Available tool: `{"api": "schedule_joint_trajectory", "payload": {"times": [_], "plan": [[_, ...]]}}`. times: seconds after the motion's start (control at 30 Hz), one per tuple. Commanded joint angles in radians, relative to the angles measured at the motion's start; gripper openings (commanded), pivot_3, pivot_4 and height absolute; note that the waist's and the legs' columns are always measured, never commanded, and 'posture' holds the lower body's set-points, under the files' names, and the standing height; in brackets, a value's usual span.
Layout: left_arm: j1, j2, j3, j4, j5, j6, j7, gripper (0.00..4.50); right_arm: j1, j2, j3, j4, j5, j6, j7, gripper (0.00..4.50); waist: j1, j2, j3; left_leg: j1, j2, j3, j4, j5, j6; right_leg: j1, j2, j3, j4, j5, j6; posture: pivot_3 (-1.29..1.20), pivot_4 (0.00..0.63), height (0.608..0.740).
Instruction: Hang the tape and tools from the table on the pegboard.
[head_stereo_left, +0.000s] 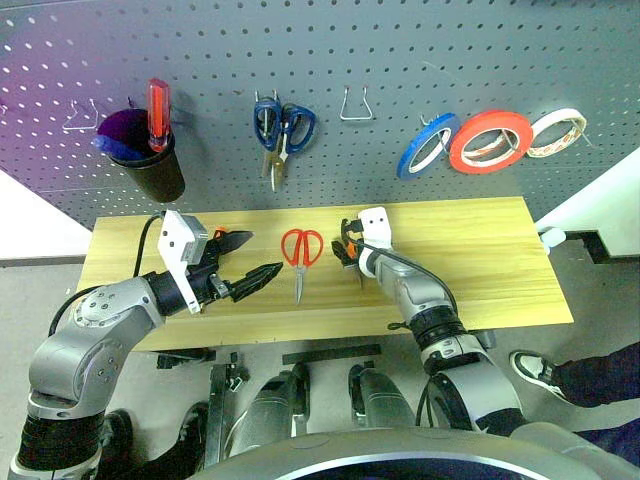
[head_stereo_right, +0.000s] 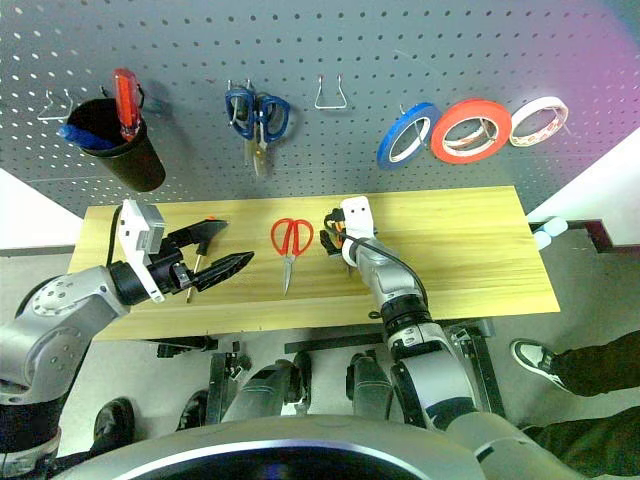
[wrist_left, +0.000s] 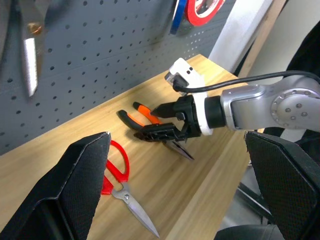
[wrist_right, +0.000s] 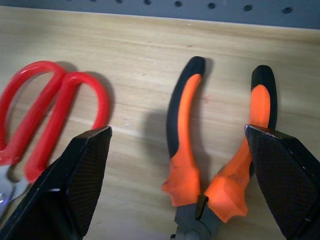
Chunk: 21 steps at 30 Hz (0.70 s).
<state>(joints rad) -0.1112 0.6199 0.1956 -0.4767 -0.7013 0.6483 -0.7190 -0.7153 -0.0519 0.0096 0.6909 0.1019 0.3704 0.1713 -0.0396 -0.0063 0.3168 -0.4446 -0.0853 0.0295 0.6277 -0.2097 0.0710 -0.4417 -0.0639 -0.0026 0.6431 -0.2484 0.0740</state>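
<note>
Right wrist view, pliers (wrist_right: 200, 165) handles toward pegboard (wrist_right: 210, 6) (splayed)

Light wood table (head_stereo_left: 480, 270) bears red-handled scissors (head_stereo_left: 300, 250), pliers (wrist_right: 210, 150), screwdriver (head_stereo_right: 197, 262)

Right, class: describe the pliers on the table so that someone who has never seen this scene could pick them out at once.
Start at the light wood table below the grey pegboard. Near its middle, just right of the red-handled scissors, lie the small pliers, between the open fingers of the right hand. Their orange-and-black handles spread apart towards the pegboard; nothing else on the table looks like that.
</note>
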Motion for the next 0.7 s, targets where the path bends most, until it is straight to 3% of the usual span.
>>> {"api": "schedule_joint_trajectory", "payload": {"times": [0.03,0.33,0.7], "plan": [[0.011,0.001,0.005,-0.042,-0.022,-0.004,-0.001,4.5,-0.006,0.0,-0.038,-0.061,0.027,-0.024,0.01,4.46,0.0,0.0,0.004,0.0,0.0,0.0,0.0,0.0,0.0,0.0,0.0,0.0,0.0,0.0,0.0,0.03,0.372,0.739],[-0.005,0.006,-0.005,-0.019,-0.019,-0.011,-0.008,4.5,0.032,0.01,-0.037,-0.195,0.078,-0.039,0.13,4.46,-0.003,0.0,0.015,-0.002,0.0,0.0,-0.003,0.0,0.0,-0.001,0.0,0.0,-0.001,0.001,0.002,0.02,0.372,0.739],[-0.012,0.001,-0.008,-0.017,-0.019,-0.014,-0.002,4.5,0.035,-0.013,-0.067,-0.178,0.011,-0.004,-0.043,4.46,-0.003,0.0,0.015,-0.003,0.0,0.0,-0.011,0.001,-0.001,0.0,0.0,-0.002,-0.01,0.002,0.003,0.02,0.367,0.739]]}}
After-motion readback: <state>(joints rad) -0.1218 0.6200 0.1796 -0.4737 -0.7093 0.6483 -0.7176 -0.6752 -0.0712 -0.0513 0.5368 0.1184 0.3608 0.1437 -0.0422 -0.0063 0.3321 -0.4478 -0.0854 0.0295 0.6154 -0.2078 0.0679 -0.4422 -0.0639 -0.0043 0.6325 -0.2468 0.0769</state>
